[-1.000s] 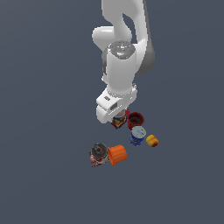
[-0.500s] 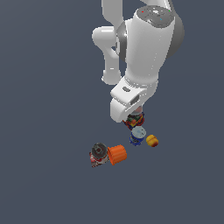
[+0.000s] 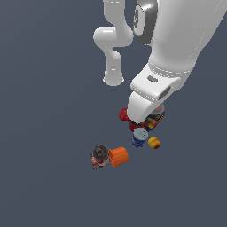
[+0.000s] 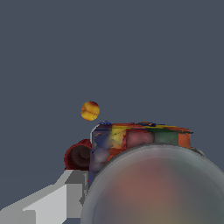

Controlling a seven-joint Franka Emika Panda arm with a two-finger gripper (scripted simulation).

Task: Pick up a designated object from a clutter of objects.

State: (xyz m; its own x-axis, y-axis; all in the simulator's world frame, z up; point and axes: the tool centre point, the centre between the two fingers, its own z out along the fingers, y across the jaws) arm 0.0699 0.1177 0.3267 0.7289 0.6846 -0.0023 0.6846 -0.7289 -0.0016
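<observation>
— Where is your multicoloured can (image 4: 144, 144)?

— Right at your gripper (image 3: 153, 119), filling the wrist view close up, above the blue can (image 3: 139, 137) in the exterior view.

— Are the fingers clamped on it?

— It moves with the hand, so yes.

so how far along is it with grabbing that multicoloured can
Done: the arm is over the clutter, its pincer right at the multicoloured can. In hand: the can fills the wrist view, a finger beside it; it is clamped, as it moves with the hand. Left: little or nothing of the lift; the can is already up off the surface.
</observation>
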